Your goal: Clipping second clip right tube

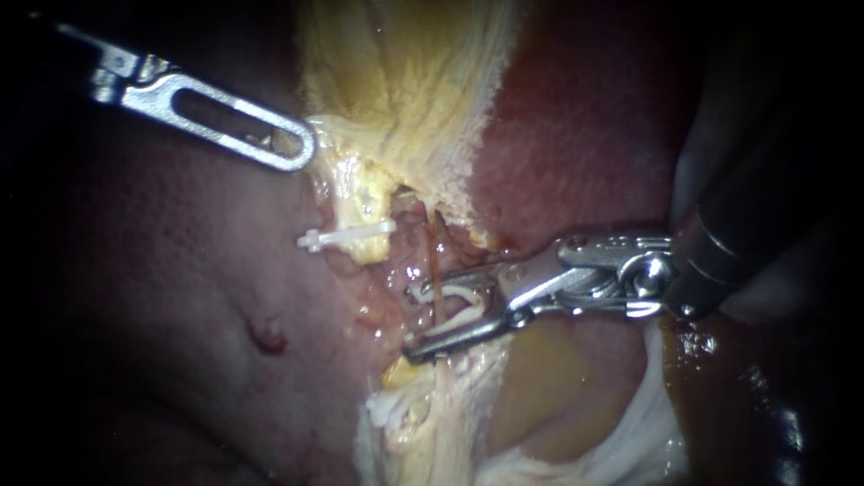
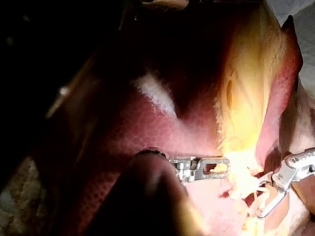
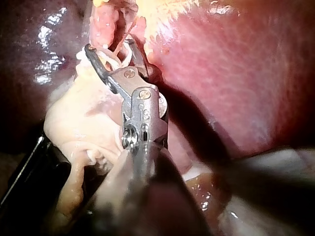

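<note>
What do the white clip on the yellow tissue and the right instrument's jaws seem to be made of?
White clip: probably plastic, matte, opaque, with a moulded latch end. Right instrument: its jaws look like metal, perhaps steel, silvery with bright glints. They hold a loaded clip of the same white.

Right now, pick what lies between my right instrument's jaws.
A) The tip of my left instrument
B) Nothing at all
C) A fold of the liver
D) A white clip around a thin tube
D: in the endoscope view my right instrument carries a white clip between its jaws, and the thin tube runs down between the clip's two legs.
</note>
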Robot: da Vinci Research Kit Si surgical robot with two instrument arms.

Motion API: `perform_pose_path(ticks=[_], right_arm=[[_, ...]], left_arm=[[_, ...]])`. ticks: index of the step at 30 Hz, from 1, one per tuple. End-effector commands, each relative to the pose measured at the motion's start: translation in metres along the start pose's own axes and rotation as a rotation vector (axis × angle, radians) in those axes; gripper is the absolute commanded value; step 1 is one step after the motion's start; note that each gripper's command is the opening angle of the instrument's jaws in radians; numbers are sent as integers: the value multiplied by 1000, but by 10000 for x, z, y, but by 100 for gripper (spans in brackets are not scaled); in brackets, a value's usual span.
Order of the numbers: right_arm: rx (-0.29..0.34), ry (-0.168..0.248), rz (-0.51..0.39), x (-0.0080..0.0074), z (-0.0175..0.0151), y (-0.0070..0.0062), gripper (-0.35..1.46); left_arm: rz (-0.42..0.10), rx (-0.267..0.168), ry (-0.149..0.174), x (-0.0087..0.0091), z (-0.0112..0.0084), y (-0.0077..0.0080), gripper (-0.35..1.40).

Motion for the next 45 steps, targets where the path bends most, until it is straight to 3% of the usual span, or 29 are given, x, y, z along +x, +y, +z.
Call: perform_pose_path(ticks=[1, 11, 18, 28, 40, 45], right_arm=[[-1, 5, 0, 1, 1, 0, 48], [22, 41, 29, 2, 1, -3, 49], [98, 91, 59, 9, -3, -19, 48], [182, 116, 71, 22, 0, -43, 48], [181, 123, 83, 23, -3, -42, 42], [175, 126, 83, 21, -7, -41, 27]], left_arm=[[0, 0, 0, 0, 0, 0, -35], [0, 0, 0, 0, 0, 0, -35], [0, 0, 0, 0, 0, 1, -35], [1, 0, 1, 0, 0, 2, -35], [0, 0, 1, -1, -1, 2, -35], [0, 0, 1, -1, 0, 2, -35]])
